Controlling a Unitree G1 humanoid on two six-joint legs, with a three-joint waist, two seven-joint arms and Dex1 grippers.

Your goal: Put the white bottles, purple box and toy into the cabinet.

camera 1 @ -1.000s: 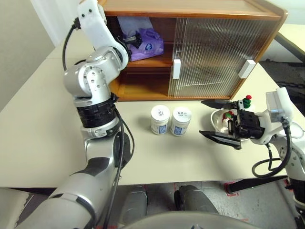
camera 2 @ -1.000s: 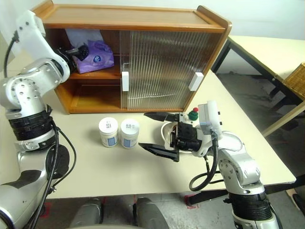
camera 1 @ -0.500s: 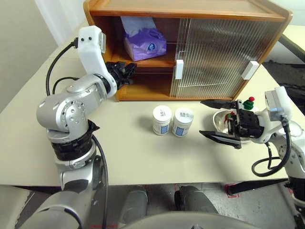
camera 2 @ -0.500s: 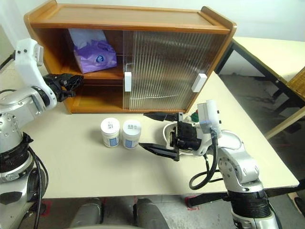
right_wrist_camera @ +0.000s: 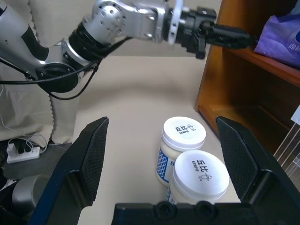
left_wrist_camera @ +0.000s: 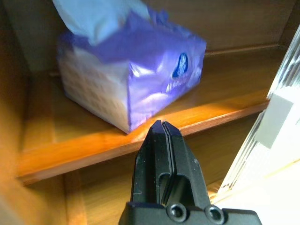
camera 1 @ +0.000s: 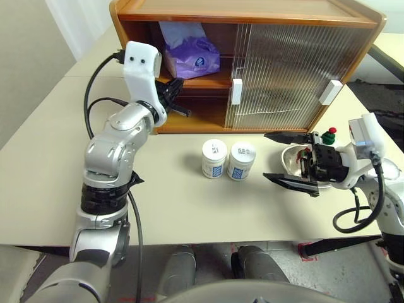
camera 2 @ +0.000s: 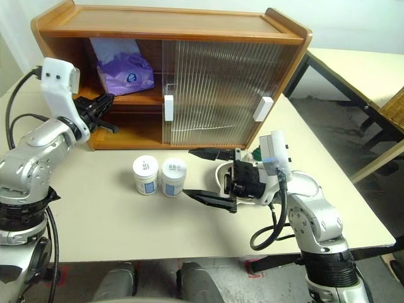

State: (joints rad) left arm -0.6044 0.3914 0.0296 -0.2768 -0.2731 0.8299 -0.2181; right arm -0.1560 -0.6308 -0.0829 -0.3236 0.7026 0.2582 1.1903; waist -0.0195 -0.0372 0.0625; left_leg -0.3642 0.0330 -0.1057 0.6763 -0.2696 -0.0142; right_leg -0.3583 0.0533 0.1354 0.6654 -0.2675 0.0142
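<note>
The soft lilac-purple tissue pack (camera 1: 192, 58) lies on the upper shelf of the wooden cabinet (camera 1: 252, 12); two squat white plastic jars (camera 1: 227, 160) stand on the beige worktop (camera 1: 50, 170); the left gripper (camera 1: 182, 112) has its fingers closed, empty, before the shelves; the right gripper (camera 1: 284, 158) has its fingers wide apart, empty, before the small white plush bear (camera 1: 327, 136).

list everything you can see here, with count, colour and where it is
cabinet: 1, wooden with ribbed translucent sliding doors and white handles, at the back of the table, left side open
purple box: 1, lilac with white tissue sticking out, on the cabinet's upper shelf, left side
white bottles: 2, white with blue labels, upright side by side on the table in front of the cabinet
toy: 1, white with a green hat and red pompom, in the dish behind the right tool
dish: 1, shiny metal, on the table to the right of the bottles
table: 1, cream
left tool: 1, black, shut, empty, at the cabinet's open side
right tool: 1, black, open, empty, pointing at the bottles
</note>
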